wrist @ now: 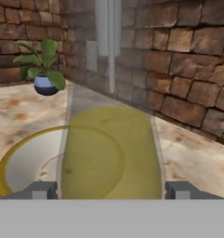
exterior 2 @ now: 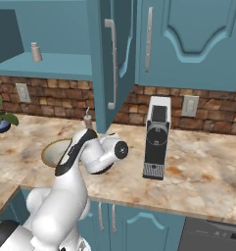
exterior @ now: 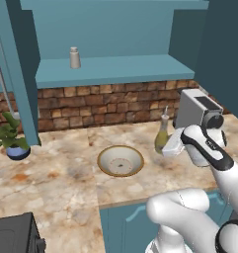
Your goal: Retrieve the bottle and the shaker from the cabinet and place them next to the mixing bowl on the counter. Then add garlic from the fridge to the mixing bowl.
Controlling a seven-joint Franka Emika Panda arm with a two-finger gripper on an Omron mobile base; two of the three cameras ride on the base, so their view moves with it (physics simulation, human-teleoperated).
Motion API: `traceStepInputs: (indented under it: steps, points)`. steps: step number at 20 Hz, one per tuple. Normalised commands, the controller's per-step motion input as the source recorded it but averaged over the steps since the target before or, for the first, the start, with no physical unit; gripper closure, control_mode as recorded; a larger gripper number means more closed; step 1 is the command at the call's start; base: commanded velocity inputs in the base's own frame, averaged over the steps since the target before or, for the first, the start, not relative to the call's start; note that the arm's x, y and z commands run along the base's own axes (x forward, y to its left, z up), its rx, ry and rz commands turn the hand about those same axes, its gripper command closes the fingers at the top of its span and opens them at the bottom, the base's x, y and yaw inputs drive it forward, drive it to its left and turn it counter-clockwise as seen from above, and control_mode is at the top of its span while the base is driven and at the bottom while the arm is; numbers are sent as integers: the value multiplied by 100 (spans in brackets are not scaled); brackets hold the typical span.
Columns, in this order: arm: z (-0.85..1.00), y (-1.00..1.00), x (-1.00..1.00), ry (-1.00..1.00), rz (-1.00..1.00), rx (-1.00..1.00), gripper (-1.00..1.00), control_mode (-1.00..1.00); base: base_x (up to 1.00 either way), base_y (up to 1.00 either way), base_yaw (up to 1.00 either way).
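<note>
The bottle [exterior: 162, 134], olive-yellow with a thin spout, stands upright just right of the mixing bowl [exterior: 120, 161] on the counter [exterior: 56, 173]. My gripper [exterior: 169, 147] reaches it from the right and is shut on its lower body. In the hand view the bottle [wrist: 108, 148] spans the whole gap between my fingertips [wrist: 43, 189], with the bowl [wrist: 25, 162] behind it to the left. Whether its base touches the counter I cannot tell. The grey-white shaker [exterior: 74, 58] stands alone on the shelf of the open cabinet [exterior: 115, 71]. Garlic and fridge are out of view.
A grey coffee machine [exterior: 197, 106] stands right behind my hand against the brick wall. An open cabinet door [exterior 2: 112, 63] hangs above the bottle. A potted plant [exterior: 12, 138] sits at the counter's left, and a black appliance [exterior: 14, 234] at the near left corner.
</note>
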Motion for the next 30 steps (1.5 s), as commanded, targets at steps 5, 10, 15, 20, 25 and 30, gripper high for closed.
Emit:
traceStepInputs:
  steps: [5,10,15,20,25,30]
  points:
    - [-17,9,-7,-2,12,0,100,-100,0,0,0]
    - [-38,10,0,3,4,0,100,-100,0,0,0]
    - [-41,1,0,7,0,0,100,-100,0,0,0]
    - [-44,6,7,6,0,0,100,-100,0,0,0]
    - [-38,4,1,0,0,0,100,-100,0,0,0]
    - [-36,0,5,0,0,0,100,-100,0,0,0]
